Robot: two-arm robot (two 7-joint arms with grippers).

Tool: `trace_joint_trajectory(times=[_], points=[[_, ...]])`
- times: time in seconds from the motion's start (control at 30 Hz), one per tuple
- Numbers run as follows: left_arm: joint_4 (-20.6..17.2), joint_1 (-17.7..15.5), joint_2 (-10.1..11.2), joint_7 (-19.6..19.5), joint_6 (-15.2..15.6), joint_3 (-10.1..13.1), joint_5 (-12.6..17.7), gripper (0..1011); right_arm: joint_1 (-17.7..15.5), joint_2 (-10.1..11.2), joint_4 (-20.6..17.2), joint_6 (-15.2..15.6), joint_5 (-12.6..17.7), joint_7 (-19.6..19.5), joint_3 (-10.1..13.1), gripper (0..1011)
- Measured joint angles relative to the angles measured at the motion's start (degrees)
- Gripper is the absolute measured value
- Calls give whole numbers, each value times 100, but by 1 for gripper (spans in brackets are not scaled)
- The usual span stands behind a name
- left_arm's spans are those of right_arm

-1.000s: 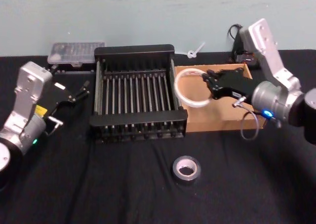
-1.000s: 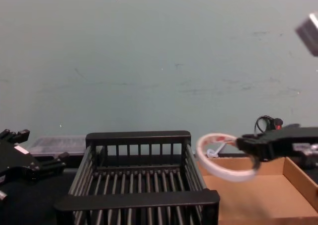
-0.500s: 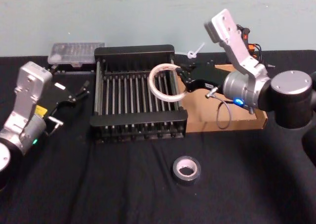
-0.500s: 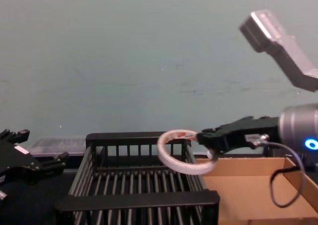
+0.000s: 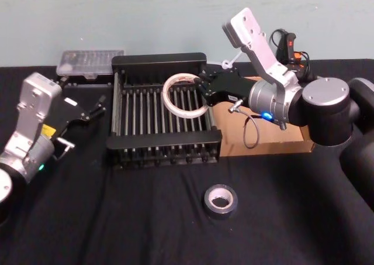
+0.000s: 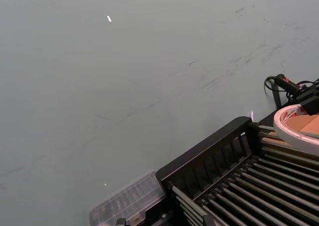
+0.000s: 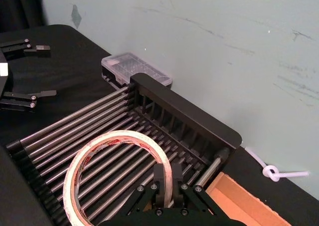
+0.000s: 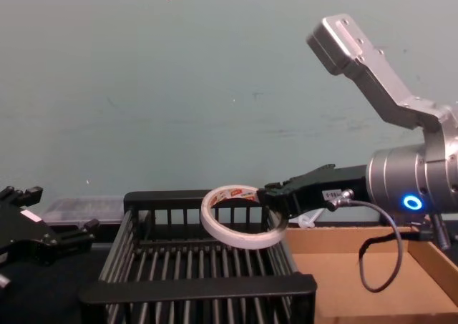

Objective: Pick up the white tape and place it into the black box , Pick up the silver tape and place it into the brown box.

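Note:
My right gripper [image 5: 202, 89] is shut on the rim of the white tape [image 5: 166, 98], a thin ring with red print inside. It holds the ring tilted in the air over the right half of the black box [image 5: 163, 140]. In the right wrist view the fingers [image 7: 160, 178] pinch the white tape [image 7: 119, 135] above the black box's bars [image 7: 189, 117]. From the chest the white tape [image 8: 240, 239] hangs partly in front of the crate's back rim. The brown box [image 5: 274, 143] stands right of the crate. The silver tape [image 5: 220, 201] lies flat in front of both boxes. My left gripper [image 5: 96, 107] rests open, left of the crate.
A clear plastic case [image 5: 90, 62] lies behind the crate's left corner. A white tie [image 5: 232, 59] and a dark cabled device [image 5: 289, 42] sit by the wall at the back right. Black cloth covers the table, with free room around the silver roll.
My right gripper has carried the white tape leftward, from above the brown box to above the black box. The left arm and the silver tape have not moved.

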Motion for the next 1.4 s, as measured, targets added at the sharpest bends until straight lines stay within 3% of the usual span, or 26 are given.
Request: trace_joint_trajectory(times=[0.4,0.77,1.13,1.4], points=[[0,0,0,0,0,0,0,1001,-10,15,-13,6,10,-2,8,117],[0,0,0,0,0,0,0,1001,-15,21,-21,10,21,-6,14,431],[0,0,0,0,0,0,0,1001,-17,24,-27,16,26,-6,15,808],[0,0,0,0,0,0,0,1001,-17,25,-27,16,30,-6,14,1002]])
